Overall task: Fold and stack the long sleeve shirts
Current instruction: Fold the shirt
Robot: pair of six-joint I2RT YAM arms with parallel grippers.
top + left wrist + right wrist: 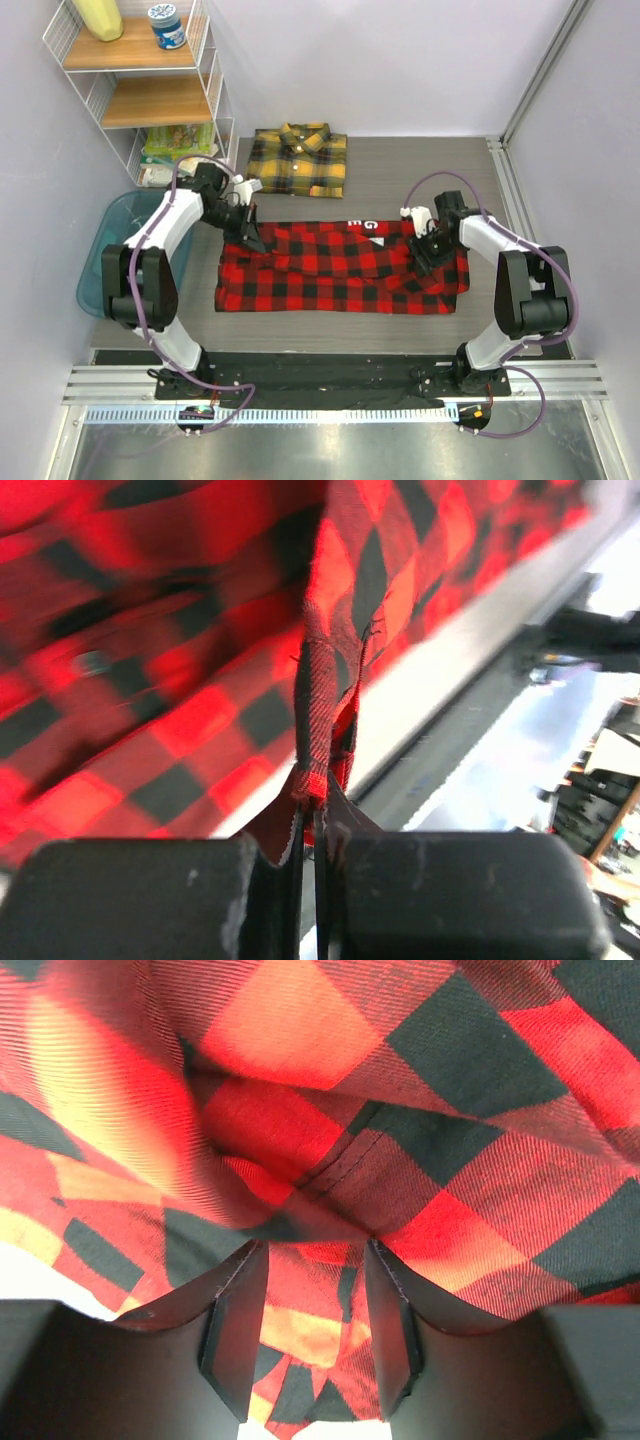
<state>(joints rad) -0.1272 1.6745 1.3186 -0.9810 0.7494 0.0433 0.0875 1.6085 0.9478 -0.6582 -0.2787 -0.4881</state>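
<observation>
From above and behind the arm bases you look down on the whole table (pixel 520 200), while each wrist camera peers along its own fingers, left (pixel 150 900) and right (pixel 235 1330), pressed close to the same red-and-black shirt (pixel 340 268) the overhead view shows.

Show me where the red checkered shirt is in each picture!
Top external: the red-and-black shirt lies spread across the middle of the table, between the two arms.
Left wrist: it fills the upper left, with an edge pinched in the left gripper.
Right wrist: it fills nearly the whole picture, cloth lying beyond the parted fingertips of the right gripper.
Shared landmark: the red and black squares of the cloth.
</observation>
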